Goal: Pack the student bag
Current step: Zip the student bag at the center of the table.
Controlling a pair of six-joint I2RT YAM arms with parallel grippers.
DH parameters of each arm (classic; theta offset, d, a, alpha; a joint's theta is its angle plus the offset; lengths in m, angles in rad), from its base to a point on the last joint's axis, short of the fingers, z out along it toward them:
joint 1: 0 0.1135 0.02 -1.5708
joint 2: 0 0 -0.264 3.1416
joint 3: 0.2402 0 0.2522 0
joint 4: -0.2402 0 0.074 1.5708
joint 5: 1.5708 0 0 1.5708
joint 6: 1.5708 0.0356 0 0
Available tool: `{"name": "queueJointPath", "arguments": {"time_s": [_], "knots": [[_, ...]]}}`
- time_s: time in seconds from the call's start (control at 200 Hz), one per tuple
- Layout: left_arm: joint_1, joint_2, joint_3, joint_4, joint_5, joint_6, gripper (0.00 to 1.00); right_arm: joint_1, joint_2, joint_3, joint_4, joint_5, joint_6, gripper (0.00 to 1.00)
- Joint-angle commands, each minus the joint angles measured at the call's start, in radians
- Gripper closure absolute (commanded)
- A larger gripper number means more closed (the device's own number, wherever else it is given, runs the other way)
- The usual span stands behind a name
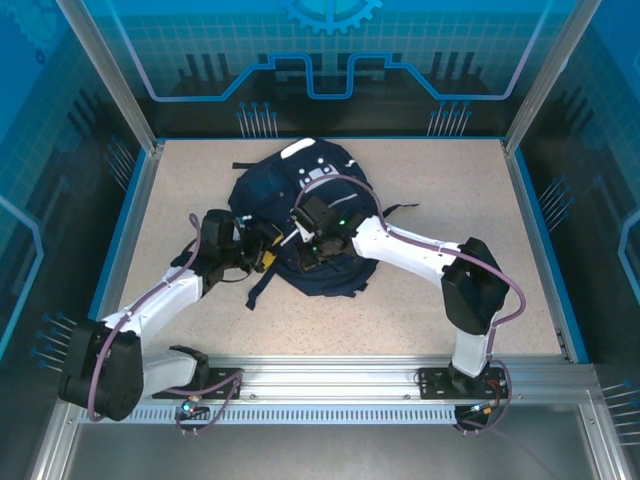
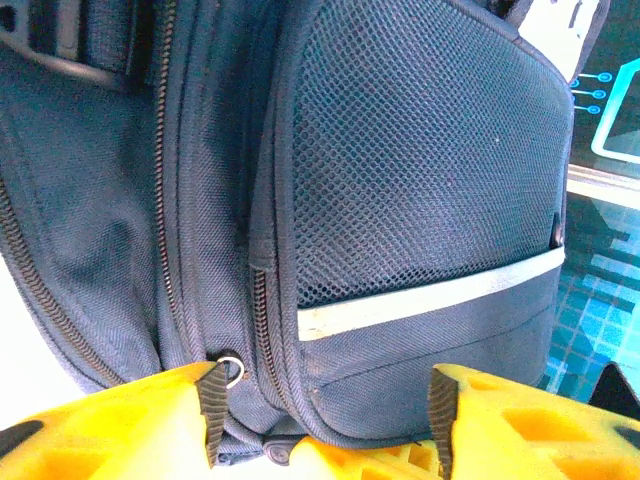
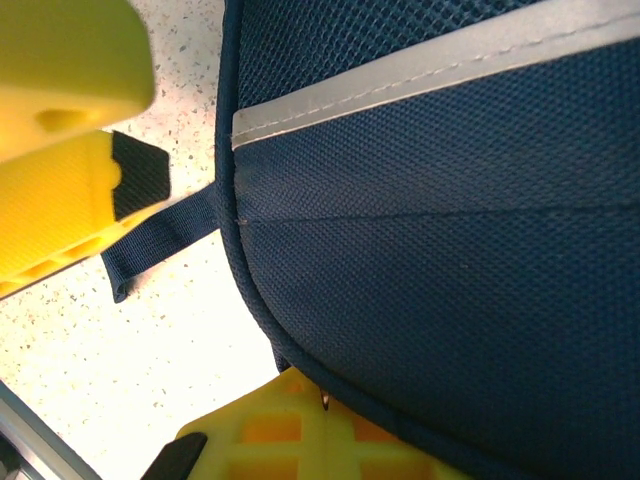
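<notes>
The right gripper (image 3: 290, 420), closed, pins the hem of the student bag (image 3: 450, 250). The left gripper (image 2: 328, 385), half open and empty, should centre on the zipper pull (image 2: 232, 368) at lower left.

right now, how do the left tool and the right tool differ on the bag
The left tool has jaws apart with nothing between them; the right tool is shut. The left tool faces the mesh pocket and a zipper; the right tool sits at the bag's edge beside a strap tab, above the table. Both have yellow fingers with black pads.
</notes>
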Motion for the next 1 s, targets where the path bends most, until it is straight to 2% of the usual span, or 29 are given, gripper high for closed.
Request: {"name": "queueJointPath", "arguments": {"time_s": [0.0,0.14,0.37,0.53,0.695,0.835,0.996], "knots": [[0.006,0.040,-0.010,0.075,0.039,-0.044,0.50,0.015,0.003,0.037,0.050,-0.014,0.011,1.00],[0.003,0.088,0.006,0.096,0.034,-0.045,0.58,0.017,0.000,0.032,0.045,-0.012,0.012,1.00],[-0.003,0.142,0.010,0.132,0.037,-0.052,0.62,0.025,0.000,0.038,0.030,0.010,0.015,1.00],[-0.006,0.168,0.001,0.138,0.013,-0.052,0.82,0.032,0.014,0.068,-0.034,0.085,0.024,1.00],[-0.003,0.168,-0.008,0.119,-0.021,-0.026,1.00,0.022,-0.005,0.064,-0.146,0.267,0.053,1.00],[0.007,0.165,-0.005,0.097,-0.017,0.005,1.00,-0.034,-0.078,-0.016,-0.181,0.374,0.057,1.00],[0.016,0.142,-0.006,0.072,-0.024,0.031,1.00,-0.156,-0.155,-0.097,-0.183,0.393,0.059,1.00]]}}
